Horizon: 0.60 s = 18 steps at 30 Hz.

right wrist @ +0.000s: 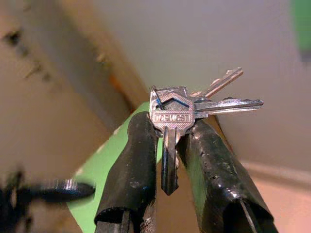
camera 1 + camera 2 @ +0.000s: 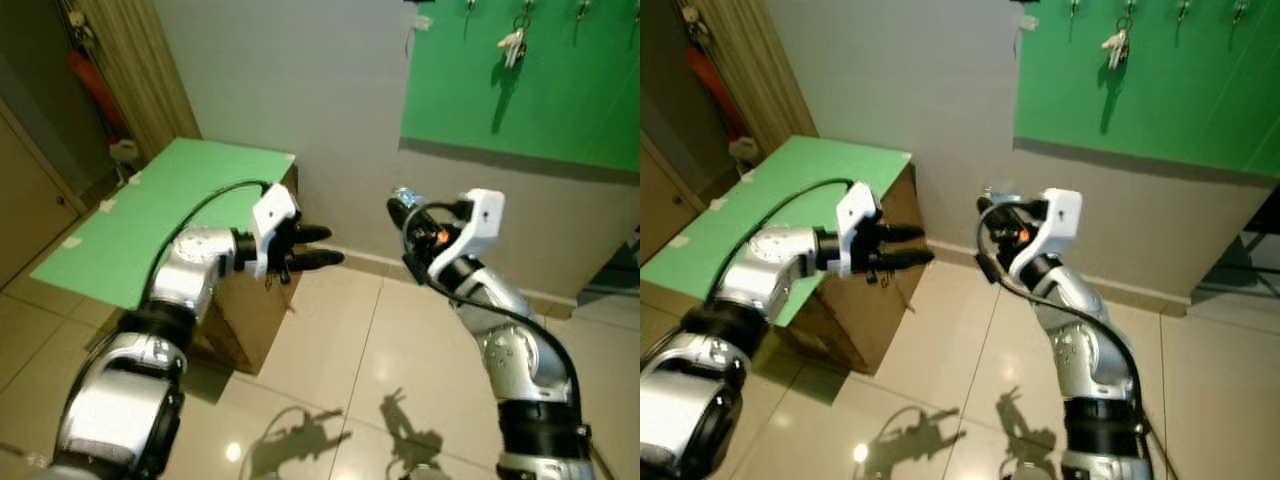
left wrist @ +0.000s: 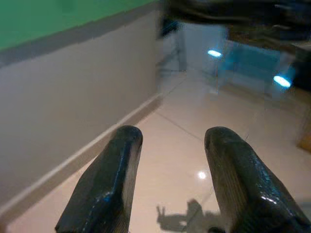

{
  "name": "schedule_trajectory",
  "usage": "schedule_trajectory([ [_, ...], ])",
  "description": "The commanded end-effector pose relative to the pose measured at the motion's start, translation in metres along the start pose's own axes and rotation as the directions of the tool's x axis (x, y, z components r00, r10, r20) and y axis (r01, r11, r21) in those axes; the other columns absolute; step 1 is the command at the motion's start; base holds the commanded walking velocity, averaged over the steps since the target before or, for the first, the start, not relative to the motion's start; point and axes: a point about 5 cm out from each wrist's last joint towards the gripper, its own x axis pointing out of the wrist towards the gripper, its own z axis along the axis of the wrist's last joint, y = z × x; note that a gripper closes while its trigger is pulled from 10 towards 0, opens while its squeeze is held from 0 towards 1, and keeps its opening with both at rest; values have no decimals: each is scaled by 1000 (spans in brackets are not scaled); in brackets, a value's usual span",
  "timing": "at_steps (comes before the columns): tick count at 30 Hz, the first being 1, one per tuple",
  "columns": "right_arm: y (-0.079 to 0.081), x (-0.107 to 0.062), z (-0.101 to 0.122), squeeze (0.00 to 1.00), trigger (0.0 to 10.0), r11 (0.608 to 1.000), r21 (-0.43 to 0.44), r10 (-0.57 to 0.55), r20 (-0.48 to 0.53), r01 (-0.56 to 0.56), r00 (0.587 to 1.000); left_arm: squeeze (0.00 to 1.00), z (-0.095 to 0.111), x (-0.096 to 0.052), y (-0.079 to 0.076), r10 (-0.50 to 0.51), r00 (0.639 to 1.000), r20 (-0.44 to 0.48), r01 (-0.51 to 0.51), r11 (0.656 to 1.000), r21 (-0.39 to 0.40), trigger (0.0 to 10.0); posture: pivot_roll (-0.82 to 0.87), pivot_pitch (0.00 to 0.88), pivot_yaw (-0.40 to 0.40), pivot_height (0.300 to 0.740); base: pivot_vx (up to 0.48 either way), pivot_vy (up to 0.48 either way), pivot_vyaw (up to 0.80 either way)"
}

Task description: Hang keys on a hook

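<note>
My right gripper [image 2: 400, 212] is raised in the middle of the room, shut on a bunch of silver keys [image 1: 181, 112]; the keys [image 2: 404, 195] stick out past its fingertips. High on the wall to the right, a green board [image 2: 560, 90] carries a row of hooks [image 2: 470, 8]. Another key bunch [image 2: 512, 45] hangs from one of them. The gripper is well below and left of the board. My left gripper [image 2: 318, 248] is held out open beside the box, with nothing between its fingers [image 3: 121, 160].
A cardboard box with a green top [image 2: 170, 210] stands at the left against the grey wall [image 2: 300, 90]. A wooden door [image 2: 25, 190] and a wood-grain panel are at the far left. Glossy beige floor tiles [image 2: 350, 360] lie below.
</note>
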Motion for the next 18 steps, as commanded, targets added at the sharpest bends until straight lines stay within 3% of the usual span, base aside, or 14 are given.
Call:
schedule_trajectory([
  [1, -7, -3, -11, 0, 0, 992, 90, -88, -6, 88, 996, 0, -2, -5, 9, 155, 988, 20, -154, 986, -63, 10000, -170, 0, 114, 740, 0, 0, 0],
  [3, -9, -3, -10, 0, 0, 977, 172, -137, 31, 130, 990, 0, -13, -6, 18, 383, 924, 10, -376, 910, -176, 10000, -173, 0, 118, 740, 0, 0, 0],
  [4, -9, -3, -10, 0, 0, 977, 172, -137, 31, 130, 990, 0, -13, -6, 18, 383, 924, 10, -376, 910, -176, 10000, -173, 0, 118, 740, 0, 0, 0],
  [6, -18, -5, -10, 0, 0, 937, 287, -224, 55, 199, 973, 0, -32, -10, 16, 539, 842, -29, -523, 802, -288, 10000, -170, 0, 114, 740, 0, 0, 0],
  [7, -20, -5, -10, 0, 0, 929, 307, -236, 56, 208, 970, 0, -34, -10, 15, 560, 828, -34, -544, 786, -293, 10000, -169, 0, 113, 740, 0, 0, 0],
  [13, -16, -6, -6, 0, 0, 926, 330, -219, 74, 184, 973, 0, -37, -4, 2, 588, 809, -4, -568, 779, -267, 10000, -158, 0, 105, 740, 0, 0, 0],
  [14, -15, -4, -4, 0, 0, 943, 280, -208, 79, 178, 975, 0, -35, -2, -1, 591, 806, 9, -574, 786, -231, 10000, -156, 0, 102, 740, 0, 0, 0],
  [18, -14, -2, -2, 0, 0, 952, 254, -200, 82, 174, 976, 0, -34, 0, -2, 610, 792, 16, -594, 777, -210, 10000, -155, 0, 97, 740, 0, 0, 0],
])
